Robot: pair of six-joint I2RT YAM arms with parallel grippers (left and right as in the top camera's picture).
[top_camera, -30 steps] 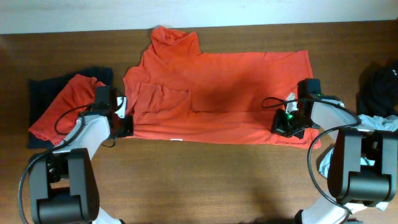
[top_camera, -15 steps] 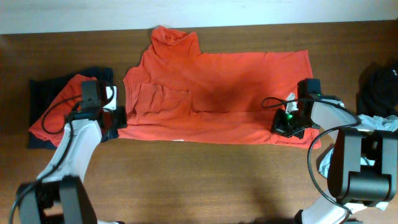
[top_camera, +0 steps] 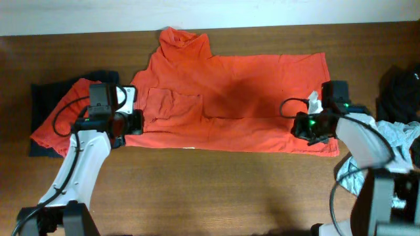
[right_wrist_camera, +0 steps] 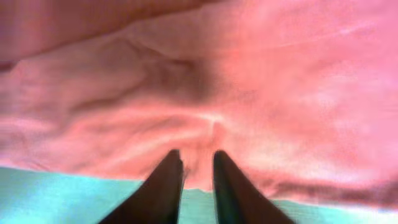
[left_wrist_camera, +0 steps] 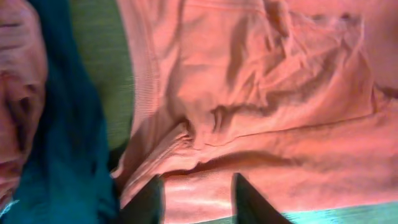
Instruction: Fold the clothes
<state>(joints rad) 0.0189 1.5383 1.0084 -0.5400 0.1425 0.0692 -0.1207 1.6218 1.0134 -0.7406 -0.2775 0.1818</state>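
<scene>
Where overhead shows whole red-orange shirt (top_camera: 230, 98), wrist views, wrinkled edges.

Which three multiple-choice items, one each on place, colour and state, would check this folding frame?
1. The dark-and-orange pile lies:
A) beyond the left gripper, off the end of the spread shirt
B) on top of the spread shirt
C) by the right gripper

2. The spread shirt is:
A) navy
B) white
C) red-orange

3. The spread shirt is:
A) hanging in the air
B) lying flat on the table
C) balled up

Answers:
1. A, as the overhead view shows the pile past the shirt's end on the left arm's side.
2. C, as all three views show it red-orange.
3. B, as it lies spread out on the wood.
</scene>
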